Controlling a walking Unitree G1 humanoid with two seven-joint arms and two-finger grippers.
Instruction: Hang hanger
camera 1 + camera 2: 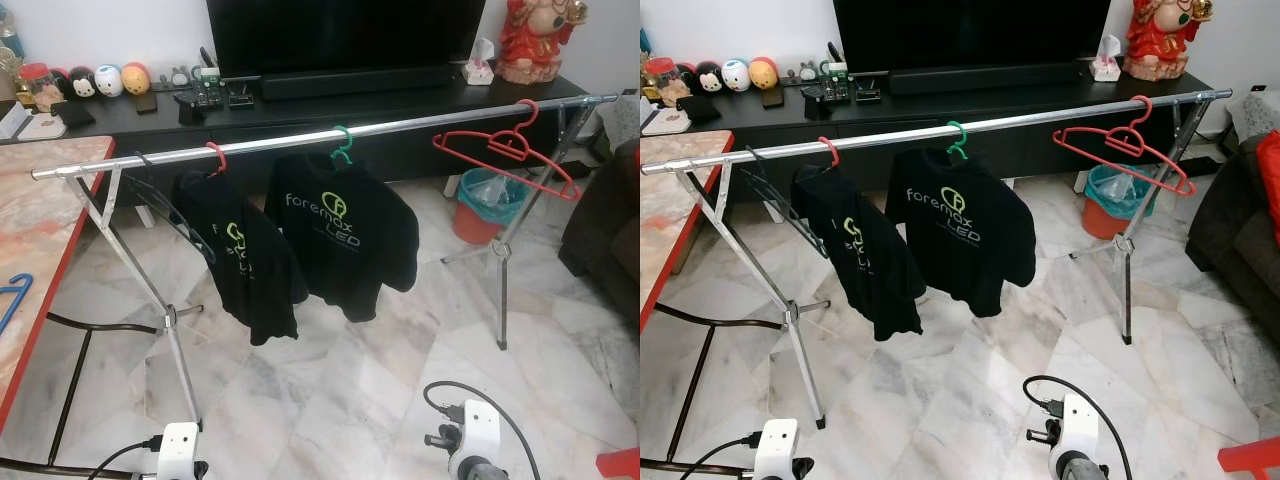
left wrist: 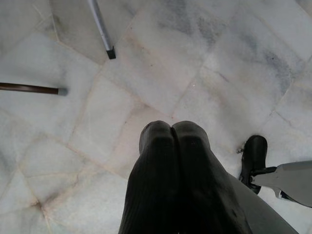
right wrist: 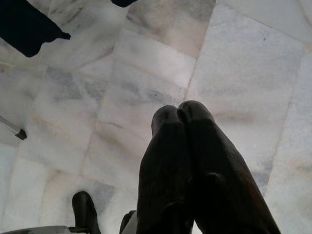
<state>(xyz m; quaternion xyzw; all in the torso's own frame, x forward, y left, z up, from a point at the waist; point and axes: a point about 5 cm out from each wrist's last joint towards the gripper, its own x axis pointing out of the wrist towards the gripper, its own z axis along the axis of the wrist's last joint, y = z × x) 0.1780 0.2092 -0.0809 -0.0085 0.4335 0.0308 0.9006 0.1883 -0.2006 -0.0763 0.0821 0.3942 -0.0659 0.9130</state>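
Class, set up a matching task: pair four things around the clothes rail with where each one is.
Things:
1. empty red hanger
2. green hanger
3. blue hanger
4. red bin

Places:
A. lying on the marble-patterned table
B. on the floor beyond the rail's right-hand stand
C. on the rail, carrying the black shirt with the "foremax LED" print facing us
D. hooked near the rail's right end, carrying nothing

Pairs: 1-D, 2-C, 3-A, 4-B
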